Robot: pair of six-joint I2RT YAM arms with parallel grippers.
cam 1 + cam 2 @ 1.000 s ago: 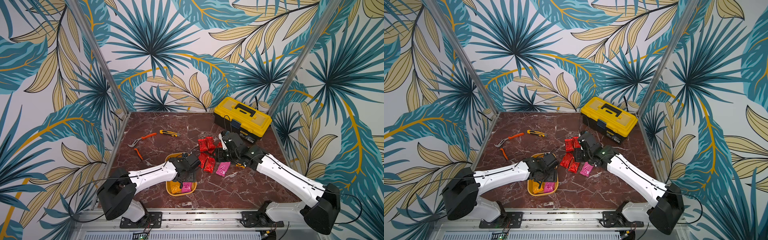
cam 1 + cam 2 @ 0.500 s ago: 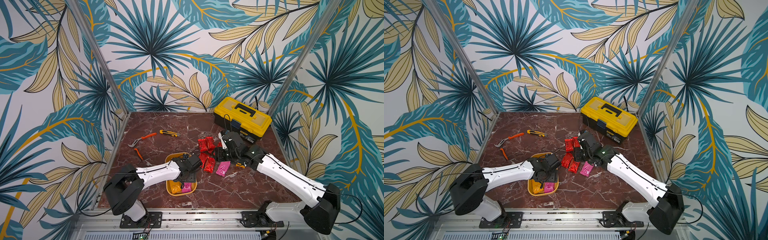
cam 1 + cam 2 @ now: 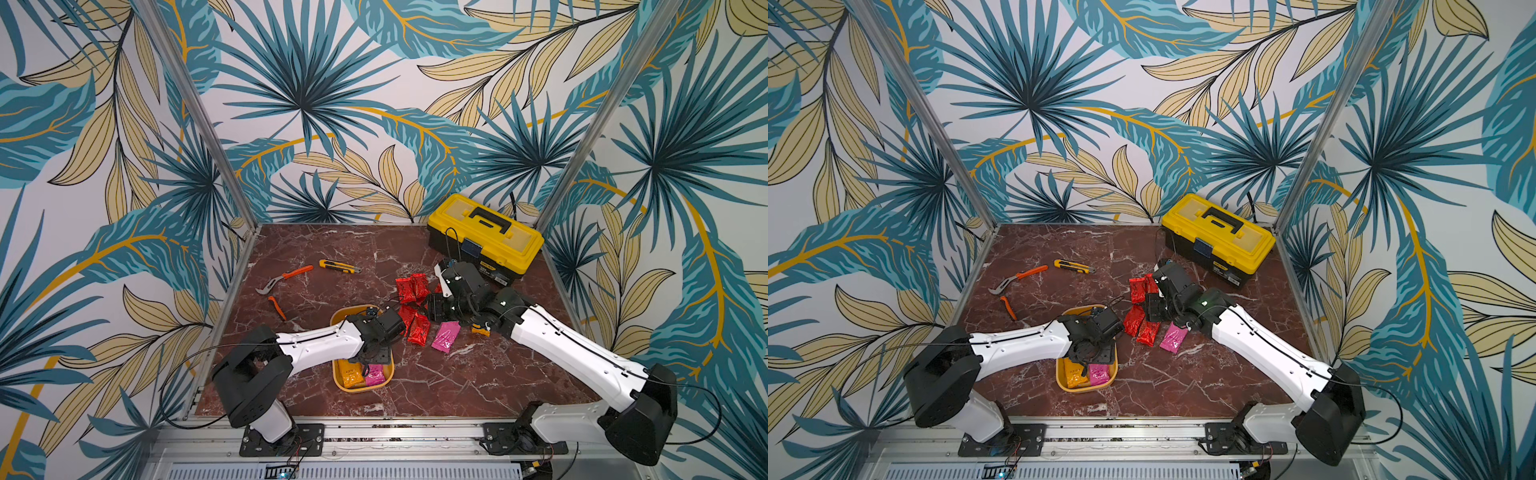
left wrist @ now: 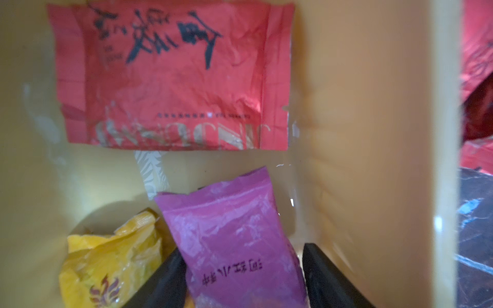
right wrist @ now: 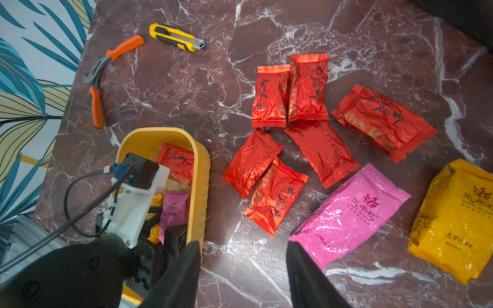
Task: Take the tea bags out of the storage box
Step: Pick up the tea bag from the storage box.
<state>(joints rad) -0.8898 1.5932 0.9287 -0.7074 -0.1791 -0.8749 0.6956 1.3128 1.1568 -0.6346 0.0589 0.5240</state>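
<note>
The storage box (image 3: pixel 361 390) is a shallow mustard-yellow tray at the front middle of the table. Three tea bags lie in it: a red one (image 4: pixel 173 77), a pink one (image 4: pixel 229 234) and an orange-yellow one (image 4: pixel 106 261). My left gripper (image 4: pixel 241 250) reaches down into the box with a jaw on each side of the pink sachet. One finger touches it and a thin gap shows at the other. Several red tea bags (image 5: pixel 306 88), a pink one (image 5: pixel 352 213) and an orange one (image 5: pixel 453 221) lie on the marble. My right gripper (image 5: pixel 243 244) hovers open over bare marble beside them.
A yellow-lidded black toolbox (image 3: pixel 484 237) stands at the back right. A yellow utility knife (image 3: pixel 338 267) and orange-handled pliers (image 3: pixel 286 277) lie at the back left. Patterned walls close in the table on three sides.
My left gripper's jaws have narrowed around the pink sachet in the box, and the left arm has shifted slightly. The right arm has also shifted slightly.
</note>
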